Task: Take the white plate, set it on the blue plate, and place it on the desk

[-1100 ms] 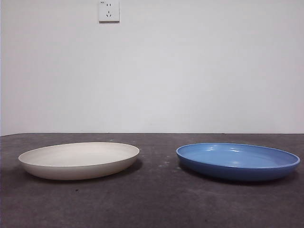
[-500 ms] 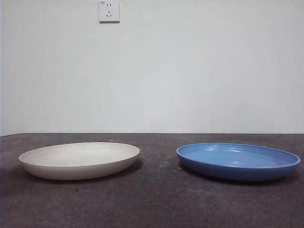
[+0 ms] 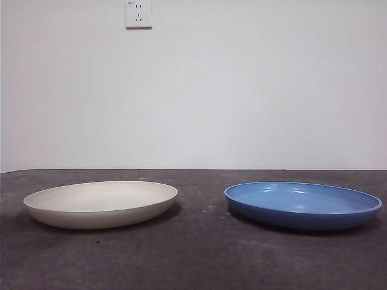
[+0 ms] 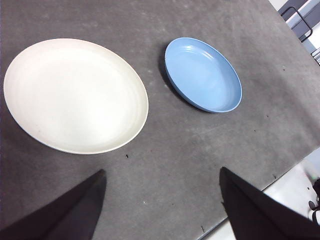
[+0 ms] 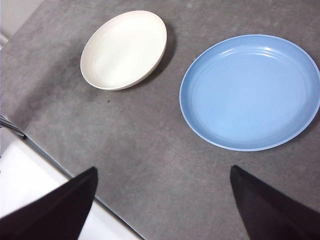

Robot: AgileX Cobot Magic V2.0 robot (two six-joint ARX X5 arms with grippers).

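Observation:
The white plate (image 3: 101, 203) lies flat on the desk (image 3: 193, 254) at the left, with the blue plate (image 3: 303, 205) flat at the right and a gap of bare desk between them. High above the white plate (image 4: 75, 95) my left gripper (image 4: 162, 197) hangs open and holds nothing; the blue plate (image 4: 203, 74) lies farther off. My right gripper (image 5: 165, 197) is also open and empty, high above the desk near the blue plate (image 5: 250, 91), with the white plate (image 5: 124, 49) beyond. Neither arm shows in the front view.
A white wall with a power socket (image 3: 138, 13) stands behind the desk. The desk's near edge (image 5: 65, 175) shows in the right wrist view, and an edge (image 4: 260, 187) shows in the left wrist view too.

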